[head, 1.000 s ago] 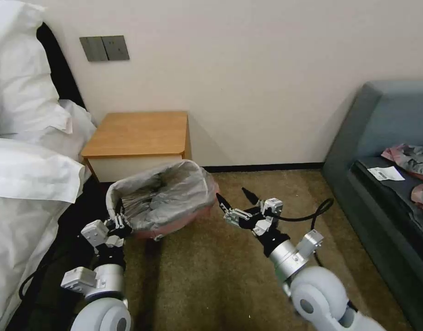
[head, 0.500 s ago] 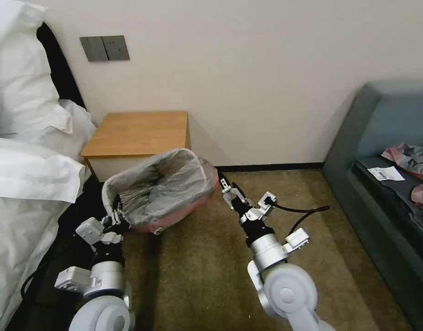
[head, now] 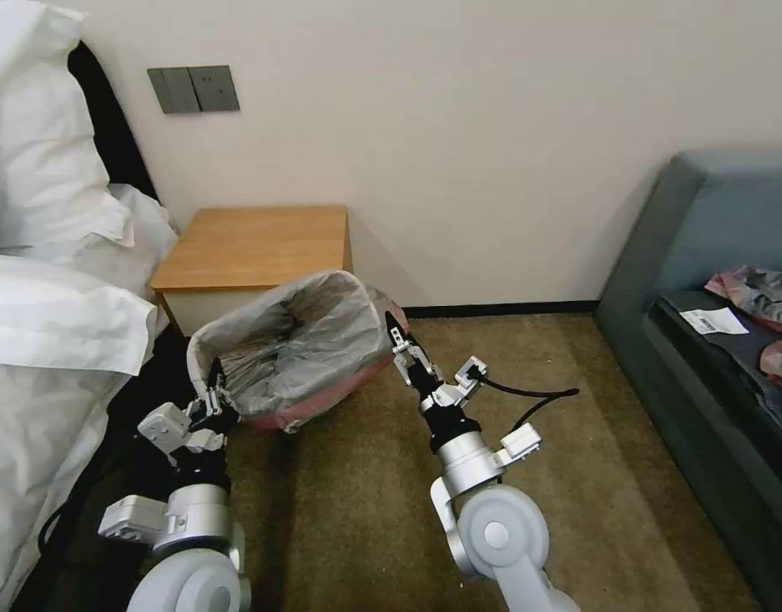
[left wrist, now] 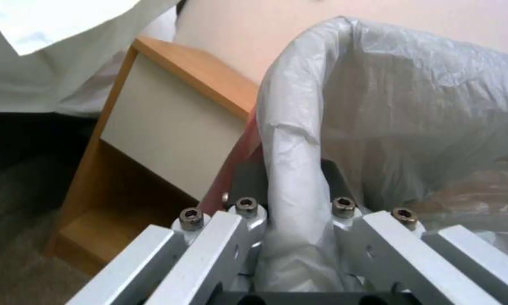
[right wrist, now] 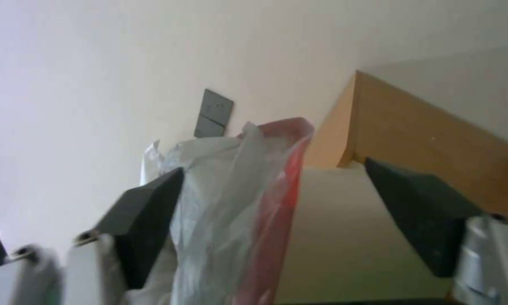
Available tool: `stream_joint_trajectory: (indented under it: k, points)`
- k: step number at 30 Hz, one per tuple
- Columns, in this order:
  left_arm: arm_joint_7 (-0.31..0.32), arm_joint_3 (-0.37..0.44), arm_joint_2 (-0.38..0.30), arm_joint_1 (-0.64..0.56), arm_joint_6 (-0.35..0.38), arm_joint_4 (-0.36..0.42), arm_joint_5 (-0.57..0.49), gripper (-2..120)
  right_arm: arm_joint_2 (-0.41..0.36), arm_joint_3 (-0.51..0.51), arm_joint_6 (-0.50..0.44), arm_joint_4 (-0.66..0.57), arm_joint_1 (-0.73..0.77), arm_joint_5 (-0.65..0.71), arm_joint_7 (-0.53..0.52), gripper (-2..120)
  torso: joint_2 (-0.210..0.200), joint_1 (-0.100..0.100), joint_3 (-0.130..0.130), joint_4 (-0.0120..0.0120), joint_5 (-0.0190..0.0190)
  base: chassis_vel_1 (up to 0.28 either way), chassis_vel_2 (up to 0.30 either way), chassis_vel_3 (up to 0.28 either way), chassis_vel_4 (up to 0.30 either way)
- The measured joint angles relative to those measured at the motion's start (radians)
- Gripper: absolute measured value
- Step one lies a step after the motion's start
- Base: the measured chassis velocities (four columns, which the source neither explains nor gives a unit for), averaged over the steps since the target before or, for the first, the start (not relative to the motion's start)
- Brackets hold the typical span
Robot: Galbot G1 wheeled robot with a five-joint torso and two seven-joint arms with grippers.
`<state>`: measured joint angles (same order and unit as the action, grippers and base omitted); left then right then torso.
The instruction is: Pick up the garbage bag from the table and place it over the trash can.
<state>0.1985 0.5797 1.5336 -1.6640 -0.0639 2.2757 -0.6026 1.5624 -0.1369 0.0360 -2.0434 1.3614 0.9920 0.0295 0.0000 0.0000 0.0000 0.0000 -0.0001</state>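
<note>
A: What is the garbage bag (head: 302, 353) made of?

B: Thin, crinkled grey plastic you can half see through, with a pink-red band along its rim. Its mouth is spread wide and tilted, and it hangs over the carpet just in front of the counter (head: 253, 246).

A: And the counter?

B: A small block with a smooth orange-brown wooden top, rounded front corners and a white drawer front. The left wrist view also shows a low shelf under the drawer.

A: Is anything inside the bag?

B: I see folded grey plastic, nothing I can name. Whether the trash can sits under the film I cannot tell.

A: How many end effectors are at it?

B: Two. The left end effector (head: 209, 406) is at the bag's near left corner; in the left wrist view the rolled edge of the bag runs between its fingers, which are closed on it. The right end effector (head: 397, 335) is at the bag's right edge. In the right wrist view its two dark wedge-shaped fingers (right wrist: 146, 220) stand wide apart, with the film and red band between them; one touches the plastic.
</note>
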Motion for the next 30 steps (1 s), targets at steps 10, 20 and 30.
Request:
stream_joint_trajectory:
  k: [10,20,30]
  points:
    - [0.0,-0.001,0.004,0.0,0.0,0.0,0.0,7,0.022,0.007,-0.009,0.014,-0.005,-0.021,0.018,46,0.0,0.0,0.0,0.0,0.0001,0.0,0.0,0.0,0.0]
    - [0.0,-0.001,0.004,0.002,0.002,0.002,0.0,7,0.019,0.002,-0.018,0.013,-0.004,-0.032,0.026,9,0.0,0.0,0.0,0.0,0.0001,0.0,0.0,0.0,0.0]
    - [0.005,-0.006,0.009,0.004,0.012,0.01,-0.016,7,0.023,0.005,-0.027,0.017,0.0,-0.054,0.032,0,0.0,0.0,0.0,0.0,0.0001,0.0,0.0,0.0,0.0]
